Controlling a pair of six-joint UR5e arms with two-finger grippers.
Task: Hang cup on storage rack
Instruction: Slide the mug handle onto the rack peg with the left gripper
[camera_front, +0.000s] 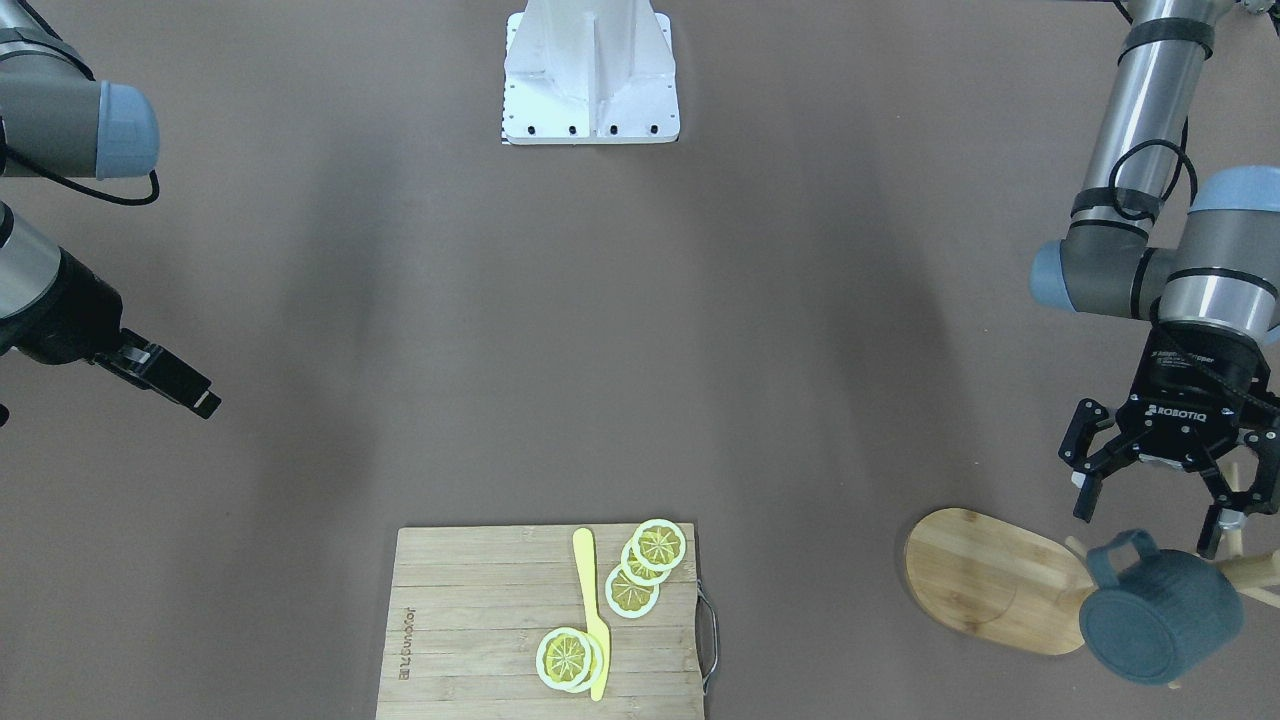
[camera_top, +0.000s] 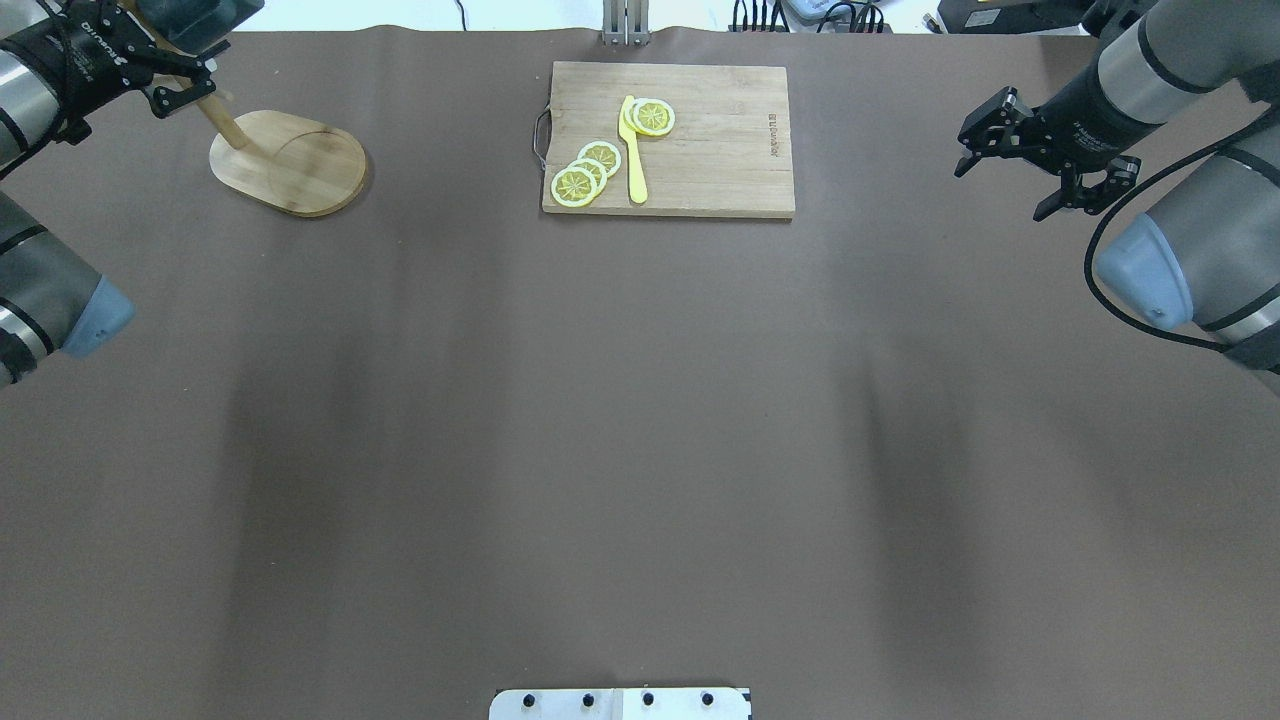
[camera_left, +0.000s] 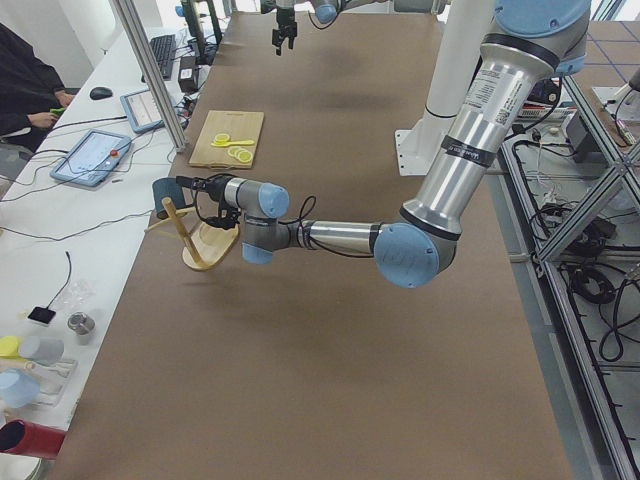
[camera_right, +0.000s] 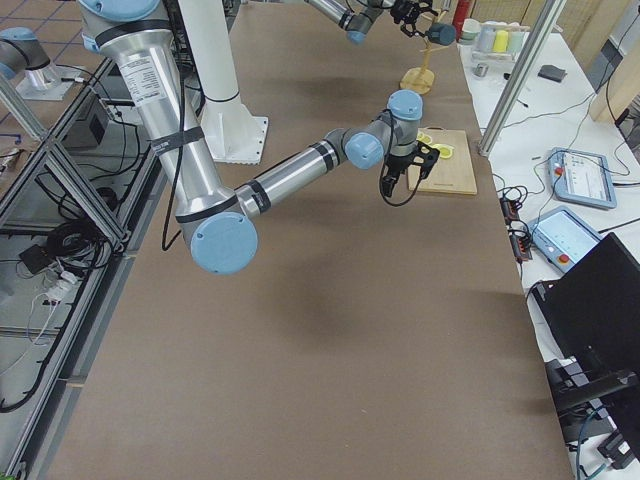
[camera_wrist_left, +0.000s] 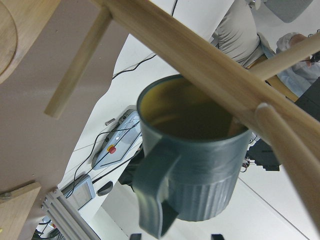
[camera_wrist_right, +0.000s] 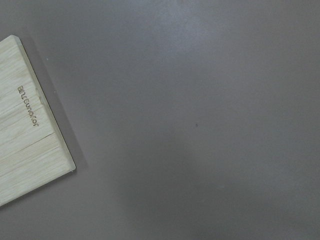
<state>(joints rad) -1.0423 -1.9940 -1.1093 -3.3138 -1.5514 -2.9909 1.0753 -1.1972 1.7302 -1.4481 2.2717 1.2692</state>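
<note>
The dark teal cup (camera_front: 1160, 612) hangs off the table on the wooden storage rack (camera_front: 990, 582), its bottom toward the front-facing camera. In the left wrist view the cup (camera_wrist_left: 200, 165) has its yellowish mouth against the rack's pole (camera_wrist_left: 200, 55) and its handle toward the camera. I cannot tell which peg bears it. My left gripper (camera_front: 1150, 518) is open and empty, just behind the cup's handle and apart from it. It also shows in the overhead view (camera_top: 165, 75) above the rack's base (camera_top: 290, 160). My right gripper (camera_top: 1003, 185) is open and empty, far off at the other side.
A slatted cutting board (camera_front: 480, 620) with a metal handle carries lemon slices (camera_front: 645, 570) and a yellow knife (camera_front: 592, 610) at the far middle of the table. Its corner shows in the right wrist view (camera_wrist_right: 25, 135). The robot's white base (camera_front: 590, 70) stands at the near edge.
</note>
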